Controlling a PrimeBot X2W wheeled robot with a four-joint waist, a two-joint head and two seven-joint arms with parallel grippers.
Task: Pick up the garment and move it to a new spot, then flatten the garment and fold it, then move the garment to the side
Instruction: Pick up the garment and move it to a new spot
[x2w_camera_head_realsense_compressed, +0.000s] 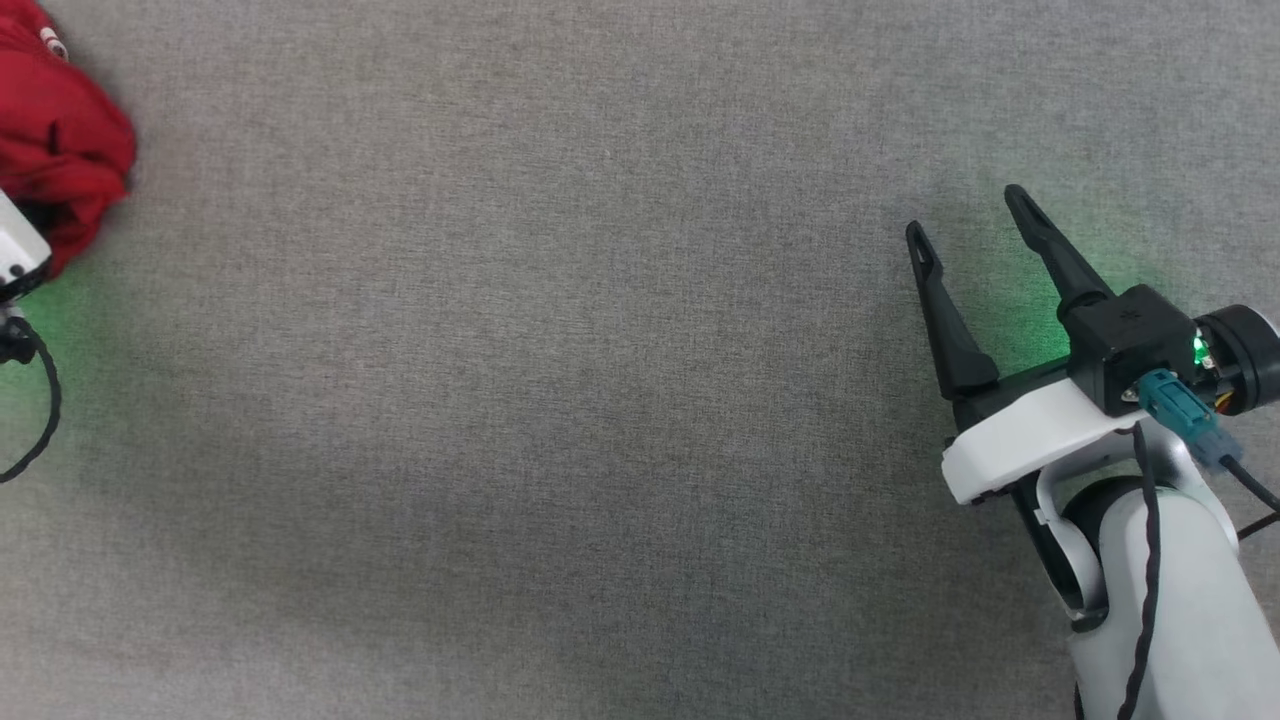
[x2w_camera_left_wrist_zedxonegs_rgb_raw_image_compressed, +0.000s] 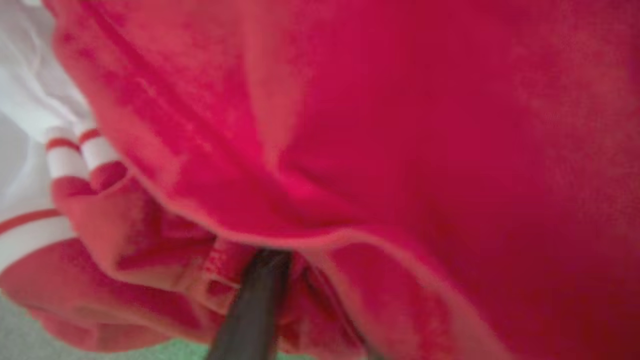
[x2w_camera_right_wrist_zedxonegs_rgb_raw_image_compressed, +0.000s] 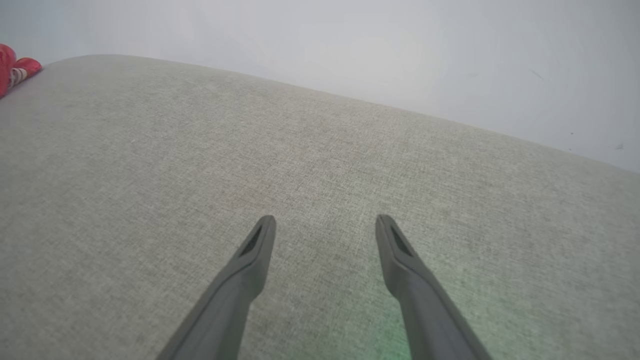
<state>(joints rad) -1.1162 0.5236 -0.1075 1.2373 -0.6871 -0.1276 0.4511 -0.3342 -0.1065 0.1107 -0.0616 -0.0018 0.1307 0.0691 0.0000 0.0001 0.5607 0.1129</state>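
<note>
Lying bunched at the far left of the surface (x2w_camera_head_realsense_compressed: 600, 400) is the garment (x2w_camera_head_realsense_compressed: 60, 150) (white striped sleeve trim showing in the left wrist view). Left gripper (x2w_camera_left_wrist_zedxonegs_rgb_raw_image_compressed: 295, 265) is sitting among the red folds; jaws half buried, cannot tell if clenched. Right gripper (x2w_camera_head_realsense_compressed: 965, 210) is hovering well apart from the garment, jaws released.

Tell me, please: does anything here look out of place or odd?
The red garment lies bunched in a crumpled heap on the grey fabric surface, at the head view's far left, not spread flat. Nothing else stands out.
</note>
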